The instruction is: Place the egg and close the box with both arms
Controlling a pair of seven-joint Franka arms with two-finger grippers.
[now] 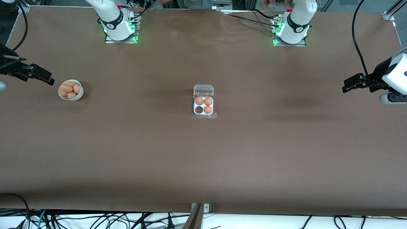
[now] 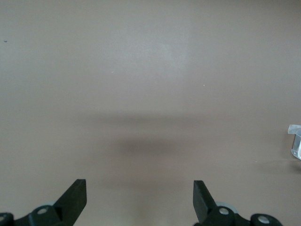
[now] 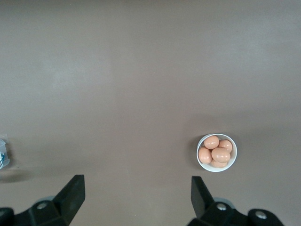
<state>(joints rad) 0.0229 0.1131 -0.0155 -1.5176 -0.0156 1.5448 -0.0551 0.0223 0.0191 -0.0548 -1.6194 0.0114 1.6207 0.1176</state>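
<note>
Nearest the front camera lies the box, lid open, mid-table, three eggs in its cells and one cell empty. Toward the right arm's end from the box, the right gripper hangs with fingers spread, empty, near a white bowl of eggs. Toward the left arm's end from the box, the left gripper hangs spread and empty over bare table.

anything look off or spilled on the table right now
Nothing stands out. The egg carton sits square with its lid open, three cells filled and one empty; the spare eggs stay in the white bowl. The left gripper and right gripper hover open.
</note>
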